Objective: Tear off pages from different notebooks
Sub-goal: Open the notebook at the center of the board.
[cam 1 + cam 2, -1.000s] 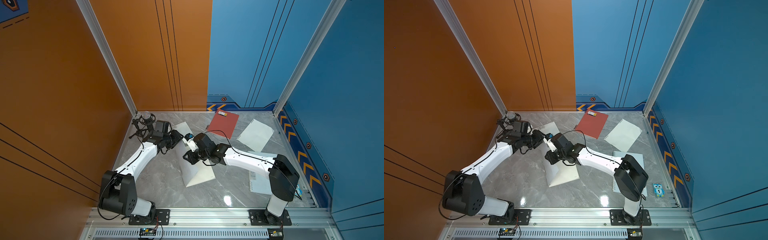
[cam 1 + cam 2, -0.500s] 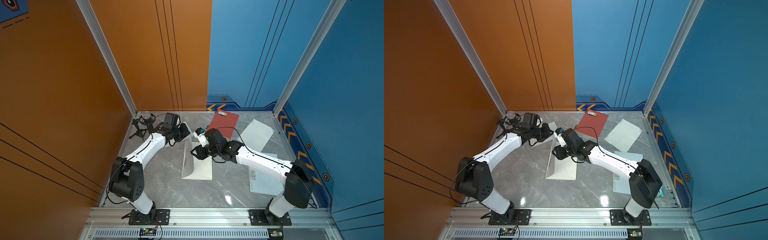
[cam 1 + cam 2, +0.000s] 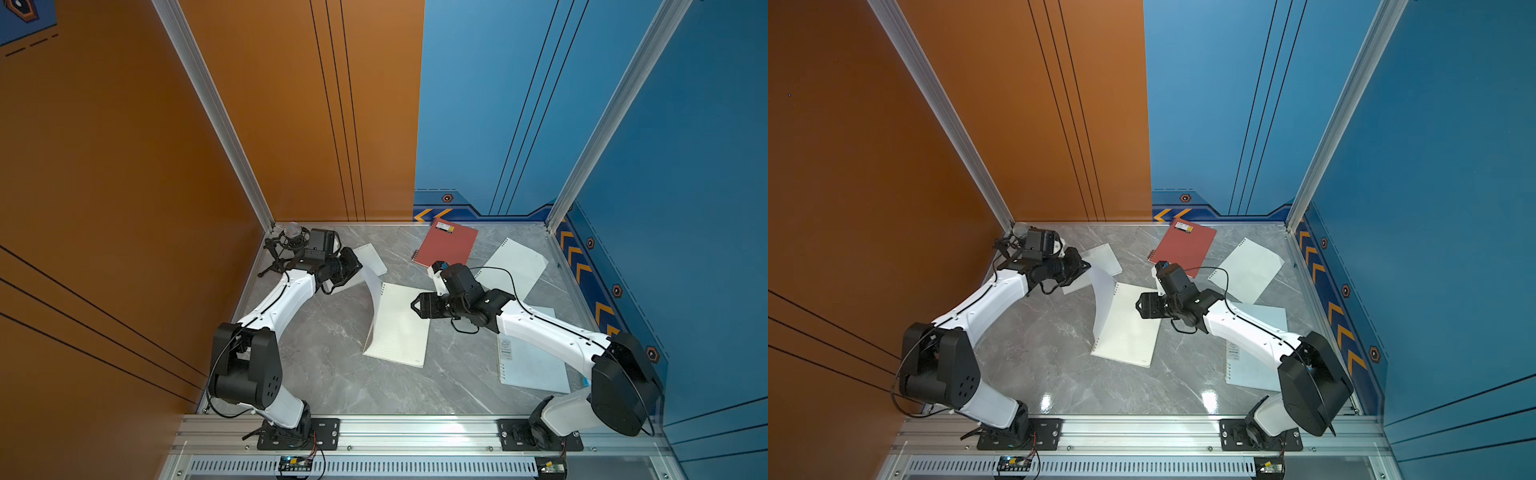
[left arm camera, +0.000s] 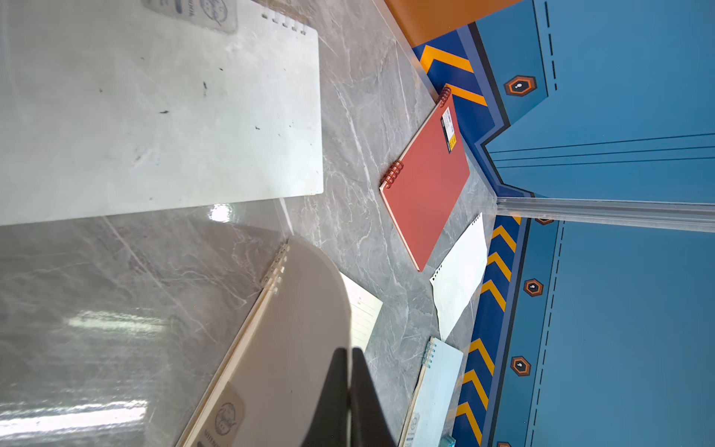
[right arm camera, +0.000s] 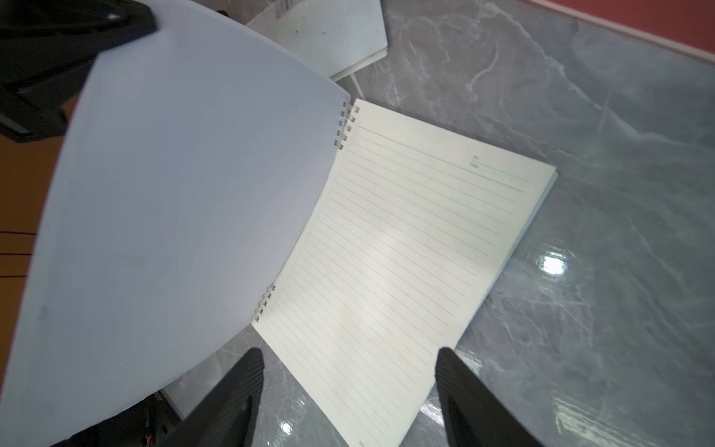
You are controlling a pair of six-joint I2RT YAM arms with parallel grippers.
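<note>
Since a second ago my left hand (image 4: 351, 371) has pressed shut on the frosted cover (image 3: 372, 291) and drawn it up off the open notebook (image 3: 399, 332). My right hand (image 5: 349, 352) has spread wide and hovers over that notebook's right edge, holding nothing.

There are four notebooks on the tabletop (image 3: 332, 374):
- the open notebook;
- the red notebook (image 3: 446, 247) beyond it;
- the small notebook (image 3: 370, 257) beyond its lifted cover;
- the pale blue notebook (image 3: 532, 365) to its right.

One loose page (image 3: 515, 266) lies beyond it, to the right.
</note>
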